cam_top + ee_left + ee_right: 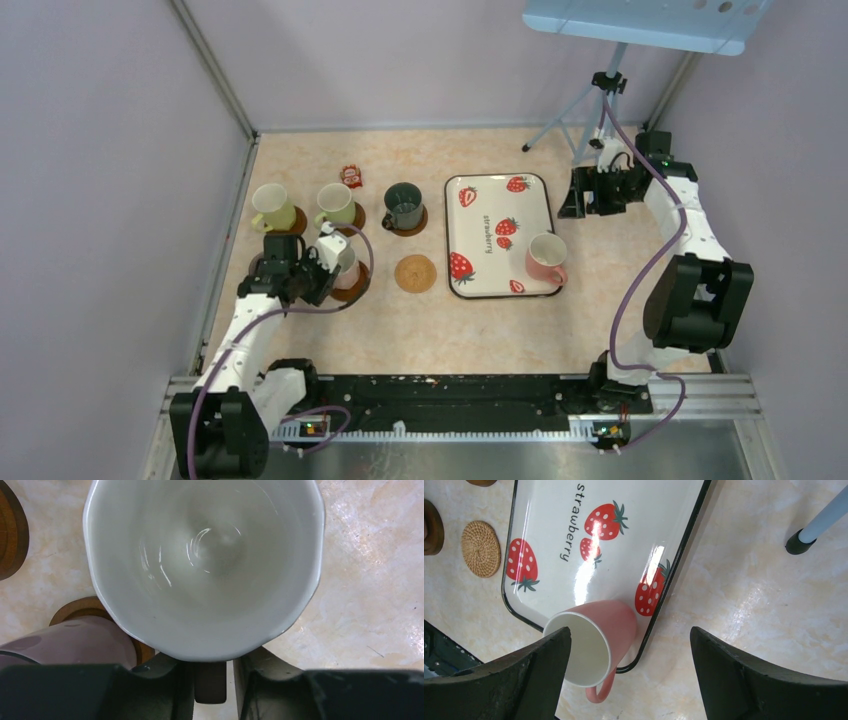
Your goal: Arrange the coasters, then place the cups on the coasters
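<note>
dealing with the cream-white cup [205,565], mouth up and pressed right against the tips of the left gripper [211,666]. straddling what looks like its handle, with a sliver of table showing beside one finger, so cannot tell whether gripping or released. a brown coaster shows beneath, out past the cup's side. just off one jaw, purple cup [65,640] seated on a dark coaster [80,607].

over at the right gripper [631,645]: spread wide, holding nothing. pink cup [594,640] upright in the near corner of the strawberry tray [639,510], close against one jaw. tan coaster [480,548] bare, well out past that same jaw.

looks like the cup-placing step, fairly far along. next probably calls for opening fully and backing straight off the handle without nudging the purple cup, then carrying the pink cup to the tan coaster.
</note>
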`<state>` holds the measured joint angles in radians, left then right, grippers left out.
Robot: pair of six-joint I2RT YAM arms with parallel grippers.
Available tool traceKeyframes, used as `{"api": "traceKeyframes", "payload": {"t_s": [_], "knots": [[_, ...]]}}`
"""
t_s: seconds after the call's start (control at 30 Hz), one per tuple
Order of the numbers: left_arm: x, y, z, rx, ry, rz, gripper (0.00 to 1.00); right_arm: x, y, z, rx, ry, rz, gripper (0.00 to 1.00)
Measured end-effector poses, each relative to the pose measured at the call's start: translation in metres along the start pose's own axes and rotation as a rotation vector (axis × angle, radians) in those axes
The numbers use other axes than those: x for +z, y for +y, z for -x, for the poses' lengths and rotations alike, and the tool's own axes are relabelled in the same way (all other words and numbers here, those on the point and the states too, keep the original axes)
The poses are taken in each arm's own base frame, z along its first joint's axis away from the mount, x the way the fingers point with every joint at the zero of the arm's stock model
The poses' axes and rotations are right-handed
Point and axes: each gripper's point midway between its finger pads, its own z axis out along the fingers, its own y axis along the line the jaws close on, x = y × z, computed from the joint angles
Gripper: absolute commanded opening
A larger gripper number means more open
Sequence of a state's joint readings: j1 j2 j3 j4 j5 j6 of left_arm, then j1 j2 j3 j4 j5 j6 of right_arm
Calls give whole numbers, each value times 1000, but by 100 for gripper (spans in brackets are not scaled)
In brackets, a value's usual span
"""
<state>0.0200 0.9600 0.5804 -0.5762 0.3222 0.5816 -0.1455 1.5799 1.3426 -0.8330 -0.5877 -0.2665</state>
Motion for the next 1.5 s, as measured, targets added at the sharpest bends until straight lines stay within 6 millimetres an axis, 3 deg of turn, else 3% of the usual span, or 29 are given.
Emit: {"api": "traceKeyframes", "payload": {"t_s": [0.17, 0.4, 0.73, 1.5], "knots": [[-4, 0, -1, 24, -1, 6, 52, 0, 0, 0, 0, 0, 0, 87], [-14, -5, -3, 44, 13, -1, 56, 0, 0, 1, -1, -2, 0, 87], [-15, -4, 1, 26, 25, -20, 38, 1, 0, 1, -2, -3, 4, 87], [-17, -11, 0, 2, 35, -53, 25, 1, -1, 4, -9, -15, 2, 87]]}}
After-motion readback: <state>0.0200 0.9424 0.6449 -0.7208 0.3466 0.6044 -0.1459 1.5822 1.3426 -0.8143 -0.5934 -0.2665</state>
